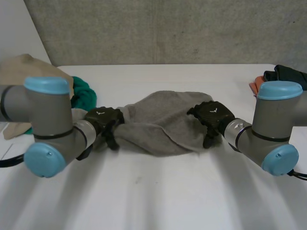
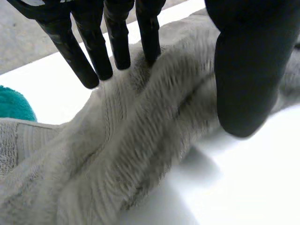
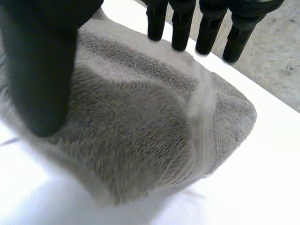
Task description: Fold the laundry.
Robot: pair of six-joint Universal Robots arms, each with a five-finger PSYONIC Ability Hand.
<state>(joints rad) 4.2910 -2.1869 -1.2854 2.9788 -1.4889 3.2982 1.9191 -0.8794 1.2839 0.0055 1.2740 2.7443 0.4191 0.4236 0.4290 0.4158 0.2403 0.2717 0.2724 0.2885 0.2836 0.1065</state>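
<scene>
A grey towel (image 1: pixel 158 120) lies bunched in the middle of the white table (image 1: pixel 153 191). My left hand (image 1: pixel 103 119) is at its left end and my right hand (image 1: pixel 211 115) rests at its right end. In the left wrist view the left hand (image 2: pixel 248 70) is open: straight fingers (image 2: pixel 117 42) touch the towel (image 2: pixel 131 154), and the thumb stands apart on the towel's other side. In the right wrist view the right hand (image 3: pixel 42 61) is open too. Its fingers (image 3: pixel 180 23) hover over the far edge of the towel's corner (image 3: pixel 140 131), thumb held apart.
A teal cloth (image 1: pixel 84 93) and a beige cloth (image 1: pixel 19 72) lie at the table's back left, close behind my left arm. Dark and orange clothes (image 1: pixel 283 74) are piled at the back right. A grey wall stands behind the table.
</scene>
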